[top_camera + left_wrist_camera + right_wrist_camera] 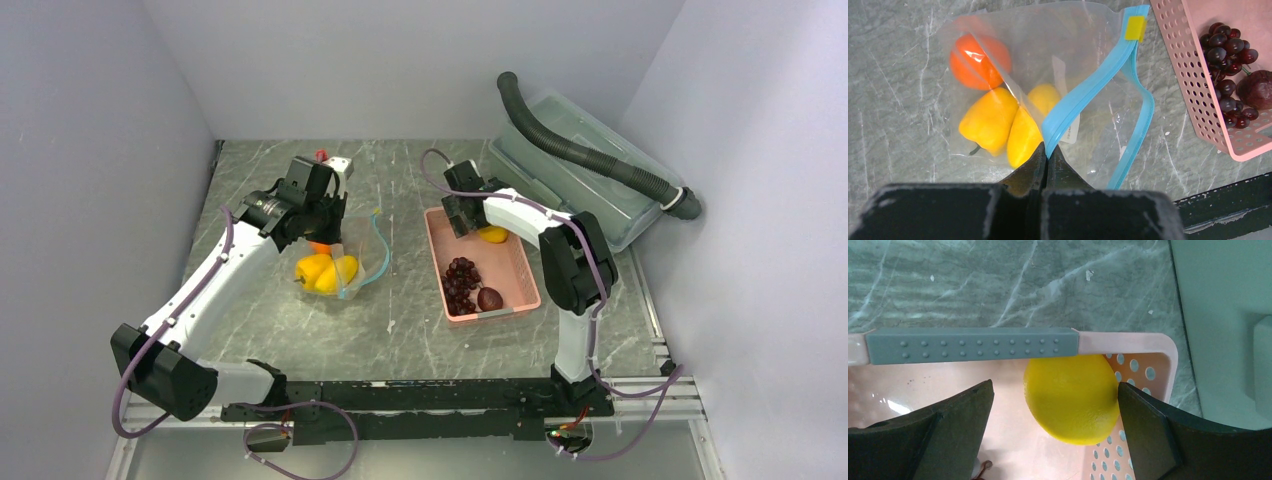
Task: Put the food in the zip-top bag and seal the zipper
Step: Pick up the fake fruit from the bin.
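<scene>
Left wrist, lower centre: left gripper (1047,150) closed tight on the blue-teal zipper strip (1088,90) of the clear floppy zip-top bag (1083,45), other lip lying apart to the right, mouth agape. Small yellow slider tab (1136,27) at the strip's far end, top right. Inside, at left: round orange (979,61), yellow bell pepper (988,120), one yellow oblong fruit (1025,137). Along the right edge, pink slotted plastic basket (1198,85) with dark purple grapes (1223,55) and a dark reddish-brown round fruit (1258,89).

Right wrist: right gripper (1054,387) spread wide, gripping nothing, straddling a second yellow oblong fruit (1070,405) in the basket's corner, lower centre. Off-centre in the gap, against the right-hand finger, well clear of the left-hand one. Long axis hard to judge here.

From above: bag left of centre on the grey marbled table (300,330), basket right of centre, near but apart. Yellow fruit at the basket's upper end, seemingly lying left-to-right, directly under the right gripper, so plainly that arm's to take; bag mouth to its left.
</scene>
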Robot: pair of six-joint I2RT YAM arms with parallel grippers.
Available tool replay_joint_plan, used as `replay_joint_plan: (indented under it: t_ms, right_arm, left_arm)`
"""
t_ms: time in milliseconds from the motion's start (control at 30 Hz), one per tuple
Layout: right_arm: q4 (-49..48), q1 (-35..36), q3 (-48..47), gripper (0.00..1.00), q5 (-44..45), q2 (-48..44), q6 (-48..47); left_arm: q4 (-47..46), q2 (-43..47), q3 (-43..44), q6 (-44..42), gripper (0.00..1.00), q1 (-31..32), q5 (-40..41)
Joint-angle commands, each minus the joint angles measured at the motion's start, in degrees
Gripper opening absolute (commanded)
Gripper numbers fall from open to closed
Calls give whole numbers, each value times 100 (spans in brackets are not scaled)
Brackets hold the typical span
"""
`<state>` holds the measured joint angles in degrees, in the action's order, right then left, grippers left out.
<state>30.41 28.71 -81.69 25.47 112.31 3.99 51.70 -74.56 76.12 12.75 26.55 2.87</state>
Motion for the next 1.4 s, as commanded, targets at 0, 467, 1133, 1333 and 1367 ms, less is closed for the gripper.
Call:
replay_joint_plan:
  t_ms: [0, 467, 1133, 1333, 1367]
  right_arm:
    - [-14, -23, -167, 99, 94, -21, -14]
    - [125, -14, 56, 95, 19, -218, 220]
    - [258, 56, 60, 81, 113, -212, 445]
    - [310, 78, -30, 60, -36, -192, 453]
    - [326, 79, -39, 56, -42, -204, 461]
  left_arm:
    - [-135, 112, -34, -116, 0, -9, 11]
    - [-141, 130, -38, -114, 0, -9, -5]
    - [-135, 179, -63, -101, 0, -9, -21]
    - [-141, 179, -65, -106, 0, -10, -15]
    - [-146, 179, -69, -106, 0, -9, -23]
